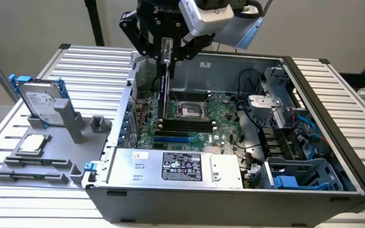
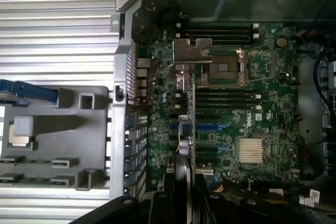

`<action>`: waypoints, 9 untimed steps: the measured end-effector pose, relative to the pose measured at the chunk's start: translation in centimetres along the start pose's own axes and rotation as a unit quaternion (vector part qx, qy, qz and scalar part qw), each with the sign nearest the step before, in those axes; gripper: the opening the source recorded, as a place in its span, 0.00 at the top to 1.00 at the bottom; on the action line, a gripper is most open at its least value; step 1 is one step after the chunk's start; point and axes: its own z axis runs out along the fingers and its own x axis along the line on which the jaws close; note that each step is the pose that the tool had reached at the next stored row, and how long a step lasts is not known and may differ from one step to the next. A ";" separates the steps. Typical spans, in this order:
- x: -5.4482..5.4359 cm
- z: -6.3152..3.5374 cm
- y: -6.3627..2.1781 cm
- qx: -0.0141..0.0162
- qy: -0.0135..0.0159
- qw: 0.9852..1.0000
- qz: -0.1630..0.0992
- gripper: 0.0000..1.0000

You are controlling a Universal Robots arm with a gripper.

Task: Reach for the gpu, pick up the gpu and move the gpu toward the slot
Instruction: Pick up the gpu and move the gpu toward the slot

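The gripper [image 1: 165, 47] hangs over the open computer case [image 1: 334, 156], the gpu [image 1: 163, 92] pinched between its fingers and dropping edge-on toward the motherboard [image 2: 247, 124]. Open air above the board. At three o'clock of the card in the exterior view sits the CPU socket [image 1: 189, 109], low, no real block. At nine o'clock the case's rear wall [image 1: 131, 114] crowds close. Down at six o'clock the power supply [image 1: 176, 166] walls off that end. Cables [image 1: 249, 118] and drive cages [image 1: 296, 175] clutter the exterior view's right. Clearance under the card's bottom edge is hard to judge.
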 end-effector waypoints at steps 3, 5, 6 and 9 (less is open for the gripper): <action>-1.4 -0.02 0.05 0.000 0.000 1.000 0.000 0.74; -2.3 0.00 0.09 0.000 0.000 1.000 0.000 0.74; -2.8 0.02 0.12 0.000 0.000 1.000 0.000 0.74; -4.1 0.17 0.34 0.000 0.000 1.000 0.000 0.74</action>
